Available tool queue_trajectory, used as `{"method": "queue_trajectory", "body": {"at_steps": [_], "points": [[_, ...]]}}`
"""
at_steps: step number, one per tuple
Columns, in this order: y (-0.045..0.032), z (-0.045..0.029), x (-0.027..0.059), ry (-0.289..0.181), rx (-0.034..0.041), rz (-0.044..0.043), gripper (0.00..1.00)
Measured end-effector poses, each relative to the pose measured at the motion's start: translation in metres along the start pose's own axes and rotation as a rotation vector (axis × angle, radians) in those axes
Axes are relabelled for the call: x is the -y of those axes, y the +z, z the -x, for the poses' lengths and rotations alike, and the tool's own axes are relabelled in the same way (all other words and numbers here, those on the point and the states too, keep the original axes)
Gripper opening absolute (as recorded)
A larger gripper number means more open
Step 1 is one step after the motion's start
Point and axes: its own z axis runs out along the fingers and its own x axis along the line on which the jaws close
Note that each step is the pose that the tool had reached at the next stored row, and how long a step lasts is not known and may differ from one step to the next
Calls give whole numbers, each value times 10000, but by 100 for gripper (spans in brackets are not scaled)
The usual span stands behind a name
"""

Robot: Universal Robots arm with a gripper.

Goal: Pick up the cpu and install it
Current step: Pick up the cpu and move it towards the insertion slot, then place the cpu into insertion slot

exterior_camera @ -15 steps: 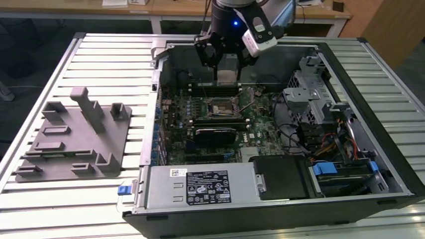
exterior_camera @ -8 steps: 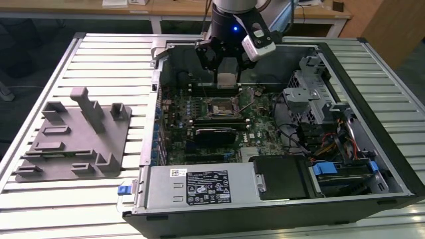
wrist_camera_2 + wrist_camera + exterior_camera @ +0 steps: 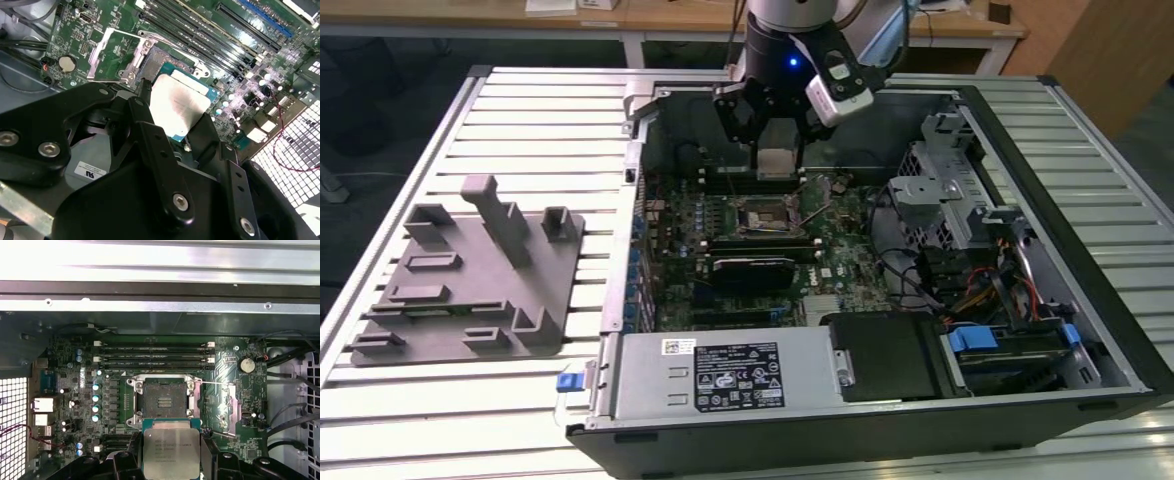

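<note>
The pick-up looks finished and the install step is in hand: the gripper (image 3: 777, 150) carries the cpu (image 3: 171, 450) inside the open computer case (image 3: 1067, 250), clear of the motherboard (image 3: 854, 255) and not yet seated. The jaws pinch the chip by two opposite edges, a dark finger (image 3: 134, 452) showing against one side in the first wrist view, with the pale metal top facing that camera. In the exterior view the empty socket (image 3: 758, 213) lies at about 6 o'clock from the held chip, close by but not beneath it. In the first wrist view the socket (image 3: 164, 401) shows a bare dark contact field inside its silver frame, so it appears ready to receive the part, and the chip's near edge sits just beside that frame. In the second wrist view the cpu (image 3: 180, 105) partly covers the socket, and whether it hangs level cannot be told. As a judgement, seating calls for squaring the chip over the frame, keeping it level and in the right rotation, and a gentle descent, since a skewed drop could harm the contacts. The grey fixture (image 3: 467, 280) rests on the counter (image 3: 534, 110) at 9 o'clock from the case, close beside it.
</note>
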Motion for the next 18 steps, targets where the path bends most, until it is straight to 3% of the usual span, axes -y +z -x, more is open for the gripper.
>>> {"method": "queue_trajectory", "body": {"at_steps": [13,18], "points": [[0,13,0,17,1,-1,55],[2,13,0,842,32,-22,55]]}}
